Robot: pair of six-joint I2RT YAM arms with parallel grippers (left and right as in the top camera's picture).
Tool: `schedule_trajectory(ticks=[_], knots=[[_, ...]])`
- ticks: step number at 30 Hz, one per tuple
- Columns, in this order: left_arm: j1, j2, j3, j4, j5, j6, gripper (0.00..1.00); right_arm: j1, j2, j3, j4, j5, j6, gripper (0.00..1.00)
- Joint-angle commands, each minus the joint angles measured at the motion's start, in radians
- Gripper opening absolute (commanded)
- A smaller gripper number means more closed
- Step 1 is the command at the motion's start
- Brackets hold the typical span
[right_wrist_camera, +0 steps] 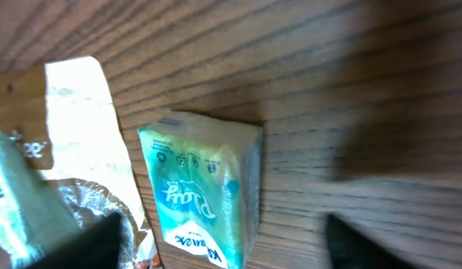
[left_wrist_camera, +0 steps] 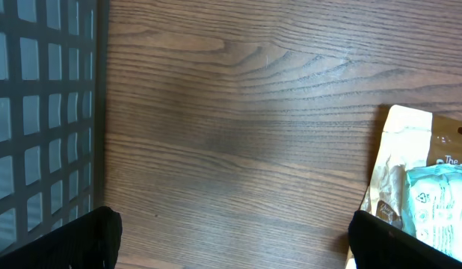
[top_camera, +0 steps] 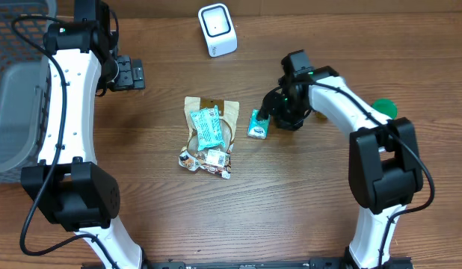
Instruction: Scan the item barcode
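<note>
Nearest: snack pile [top_camera: 208, 140] mid-table. The tissue pack [top_camera: 257, 125] lies flat just beside it on the R side, label up. R claw [top_camera: 270, 113] is low at the pack w/ jaws spread wide, 1 finger on each side, not gripping it. L claw [top_camera: 136, 73] is further back by the basket [top_camera: 14, 90], wide open, holding nothing. Scanner [top_camera: 217, 30] stands at the far edge, well apart from the pack.
</note>
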Motion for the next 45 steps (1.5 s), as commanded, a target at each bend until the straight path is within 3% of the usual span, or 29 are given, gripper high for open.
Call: schedule_trajectory(ticks=[1, 6, 9, 10, 14, 31, 45], knots=[[-0.008, -0.003, 0.016, 0.001, -0.004, 0.011, 1.00, -0.017, -0.042, -0.003, 0.002, -0.062, -0.006, 1.00], [-0.008, -0.003, 0.016, 0.002, -0.005, 0.011, 1.00, -0.016, -0.042, -0.003, -0.011, -0.082, -0.010, 0.97], [-0.008, -0.003, 0.016, 0.001, -0.005, 0.011, 1.00, -0.016, -0.042, -0.003, -0.034, -0.082, -0.010, 0.52], [-0.008, -0.003, 0.016, 0.002, -0.004, 0.011, 1.00, -0.015, -0.042, -0.004, -0.039, -0.082, -0.010, 0.43], [-0.008, -0.003, 0.016, 0.002, -0.005, 0.011, 1.00, -0.014, -0.042, -0.004, -0.045, -0.016, -0.010, 0.30], [-0.007, -0.003, 0.016, 0.002, -0.005, 0.011, 1.00, 0.042, -0.023, -0.005, 0.010, 0.047, -0.009, 0.21], [-0.007, -0.003, 0.016, 0.002, -0.005, 0.011, 1.00, 0.034, -0.022, -0.005, -0.026, 0.061, -0.008, 0.21]])
